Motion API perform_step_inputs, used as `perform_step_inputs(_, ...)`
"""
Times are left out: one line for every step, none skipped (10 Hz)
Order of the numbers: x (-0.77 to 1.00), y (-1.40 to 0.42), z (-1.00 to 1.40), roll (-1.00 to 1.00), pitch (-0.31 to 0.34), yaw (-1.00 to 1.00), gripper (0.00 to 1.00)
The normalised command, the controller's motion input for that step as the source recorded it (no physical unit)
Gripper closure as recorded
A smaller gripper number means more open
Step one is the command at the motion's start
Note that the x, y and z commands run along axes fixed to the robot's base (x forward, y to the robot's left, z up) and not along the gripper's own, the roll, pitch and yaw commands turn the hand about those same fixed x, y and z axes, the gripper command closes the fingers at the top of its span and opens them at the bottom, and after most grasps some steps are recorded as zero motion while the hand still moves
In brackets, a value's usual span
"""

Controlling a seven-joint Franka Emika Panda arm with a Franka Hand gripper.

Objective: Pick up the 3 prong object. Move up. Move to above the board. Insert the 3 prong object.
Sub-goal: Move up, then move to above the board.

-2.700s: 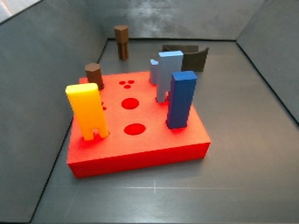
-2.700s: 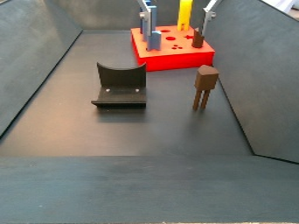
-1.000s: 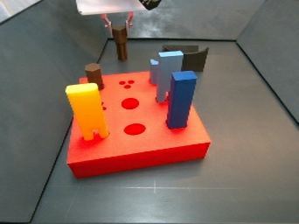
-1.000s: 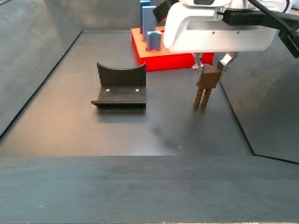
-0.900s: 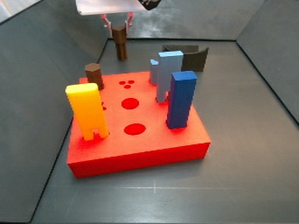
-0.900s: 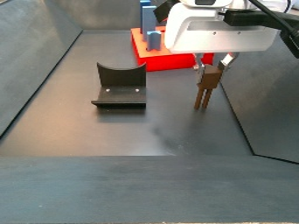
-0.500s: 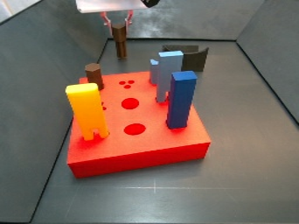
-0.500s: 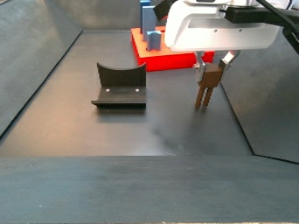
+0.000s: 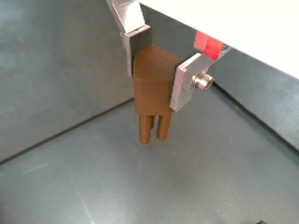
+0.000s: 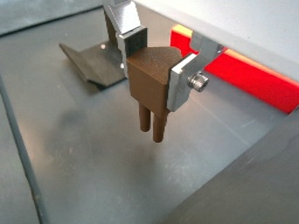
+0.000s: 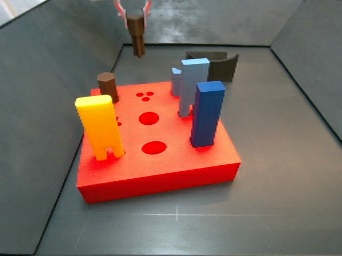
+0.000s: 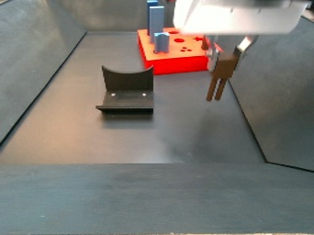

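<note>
I have the end effector (image 10: 155, 63) clamped on the wide top of the brown post (image 10: 151, 86), its silver plates pressed against opposite sides of the head. In both wrist views the thin legs hang clear of the grey table (image 9: 70, 188), with open floor under their tips, so I judge the pickup done and the lift under way. In a side view the post (image 12: 222, 73) hangs off the floor, beside the near right corner of the red board (image 12: 181, 56) and not above it.

What I need next is to finish rising, then carry the post sideways until it sits over the cluster of three small holes (image 11: 144, 97) in the board. The legs have to line up with those holes before I lower, and I must pass clear of the blue blocks (image 11: 206, 112), the yellow block (image 11: 99, 126) and the short brown peg (image 11: 107, 87) standing on the board.

The wrist views give me the grip itself and the legs; one of them also catches the fixture (image 10: 98, 60) and a strip of the red board (image 10: 246, 77) behind. Neither shows the holes. The side view looking down on the board shows the hole pattern and the blocks around it, though there the end effector (image 11: 136, 8) is mostly cut off at the frame edge.
</note>
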Motion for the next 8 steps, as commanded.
perform_step_inputs(-0.03, 0.0, 0.25, 0.08, 0.05, 0.02, 1.0)
perform_step_inputs(0.05, -0.09, 1.0, 0.05, 0.027, -0.13, 1.0)
perform_step_inputs(0.05, -0.09, 1.0, 0.05, 0.034, -0.13, 1.0)
perform_step_inputs(0.05, -0.09, 1.0, 0.06, 0.063, -0.09, 1.0)
perform_step_inputs(0.04, -0.08, 1.0, 0.07, 0.076, -0.05, 1.0)
perform_step_inputs(0.04, -0.07, 1.0, 0.07, 0.087, -0.03, 1.0)
perform_step_inputs(0.04, -0.07, 1.0, 0.08, 0.094, -0.01, 1.0)
perform_step_inputs(0.03, -0.06, 1.0, 0.09, 0.097, 0.01, 1.0)
